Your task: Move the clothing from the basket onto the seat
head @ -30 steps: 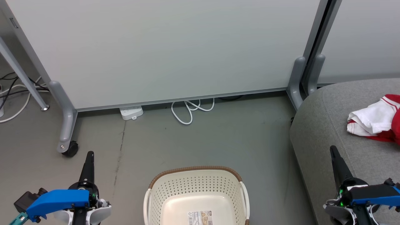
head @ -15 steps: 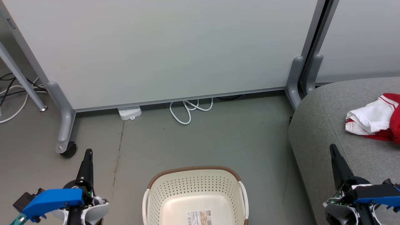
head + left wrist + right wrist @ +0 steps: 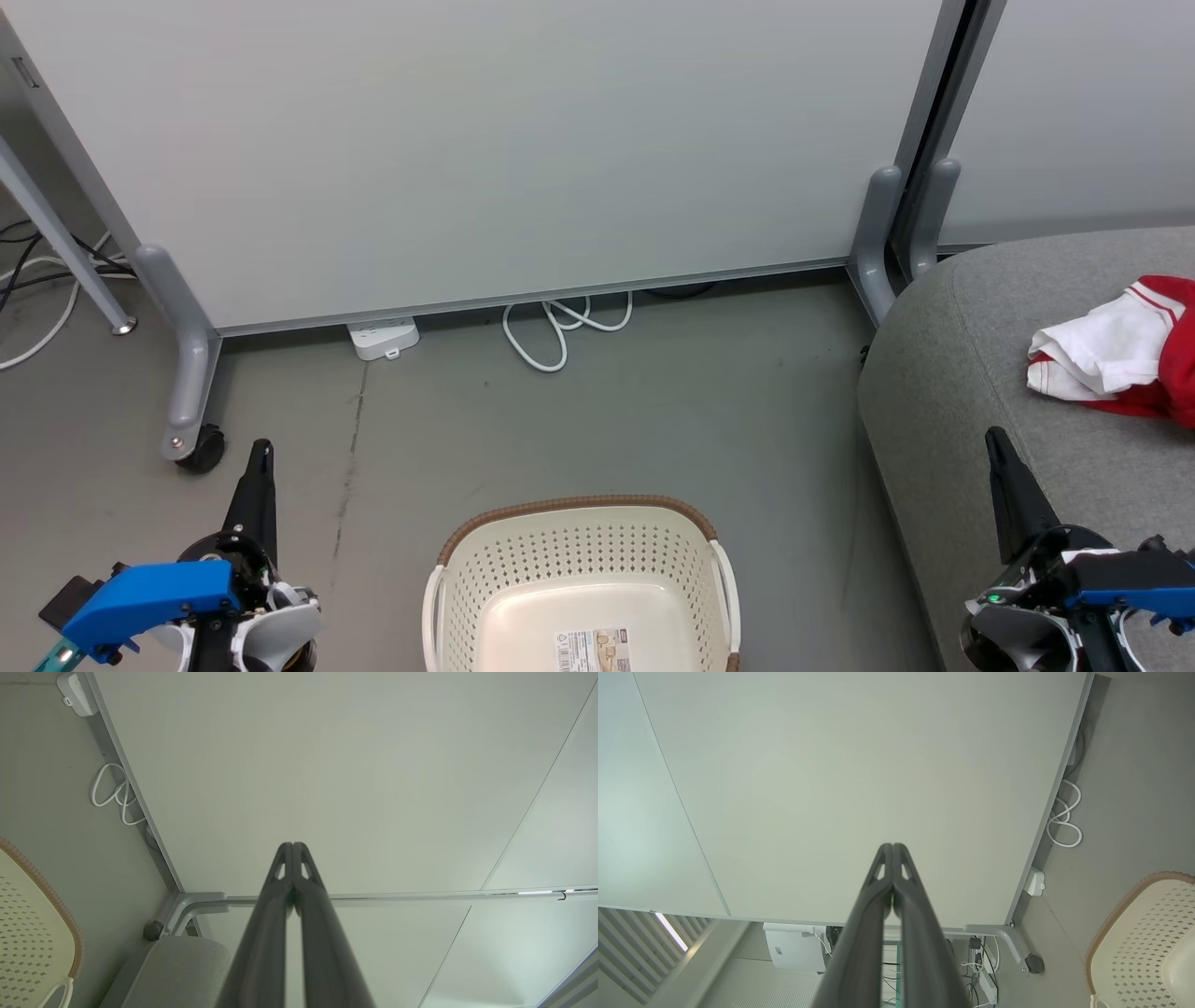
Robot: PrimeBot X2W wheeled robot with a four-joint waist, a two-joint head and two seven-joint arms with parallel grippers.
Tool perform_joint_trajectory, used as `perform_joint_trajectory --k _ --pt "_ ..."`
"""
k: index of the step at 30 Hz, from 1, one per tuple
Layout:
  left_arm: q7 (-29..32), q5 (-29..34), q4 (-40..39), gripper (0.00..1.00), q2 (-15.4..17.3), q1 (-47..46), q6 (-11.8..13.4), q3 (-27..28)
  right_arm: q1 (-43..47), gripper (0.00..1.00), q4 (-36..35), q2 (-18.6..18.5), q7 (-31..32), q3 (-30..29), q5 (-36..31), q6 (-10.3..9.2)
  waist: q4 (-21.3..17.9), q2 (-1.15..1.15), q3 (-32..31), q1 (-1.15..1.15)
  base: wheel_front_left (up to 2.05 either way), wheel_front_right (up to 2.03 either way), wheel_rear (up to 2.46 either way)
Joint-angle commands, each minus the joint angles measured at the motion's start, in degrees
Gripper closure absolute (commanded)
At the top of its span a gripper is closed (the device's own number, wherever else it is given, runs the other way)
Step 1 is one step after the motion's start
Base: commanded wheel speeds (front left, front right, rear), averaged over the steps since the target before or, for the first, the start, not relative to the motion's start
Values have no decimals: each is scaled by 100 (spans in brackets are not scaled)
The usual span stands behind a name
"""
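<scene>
I'm reading this as the tail end of the job. The cream-white perforated plastic basket (image 3: 579,505) w/ the brown woven-look rim is sitting on the grey floor (image 3: 653,420) btwn my arms. The part I'm seeing is showing only bare bottom and a barcode sticker (image 3: 595,651). Its near end is running off the frame, so I can't vouch for that bit.

The soft red-and-white clothing (image 3: 1097,355) is lying bunched on the big rounded grey felt seat (image 3: 943,401) at right. It's cut by the frame edge, so I'm not telling one jersey from two.

The left end effector (image 3: 260,457) and right end effector (image 3: 997,446) are both hanging low, fingers pressed fully together and gripping nothing; the wrist cams are agreeing.

Next move, as I'm judging it: tilt the head down and check the basket's hidden end. If nothing's there, there's prob. nothing left to pick.

Vs the earlier frame, the whole pic is sliding a touch, so that's the cam moving. The basket and clothing aren't shifting, and the fingers are staying closed.
</scene>
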Motion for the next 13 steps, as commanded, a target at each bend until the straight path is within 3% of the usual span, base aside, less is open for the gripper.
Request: perform_joint_trajectory --k 1,13 --pt "24 -8 -25 100 -5 -56 -51 14 -82 100 -17 15 17 -9 13 2 0 0 0 0 0 0 0" --pt "24 -9 -25 100 -5 -56 -52 13 -82 100 -17 14 16 -8 13 2 0 0 0 0 0 0 0"
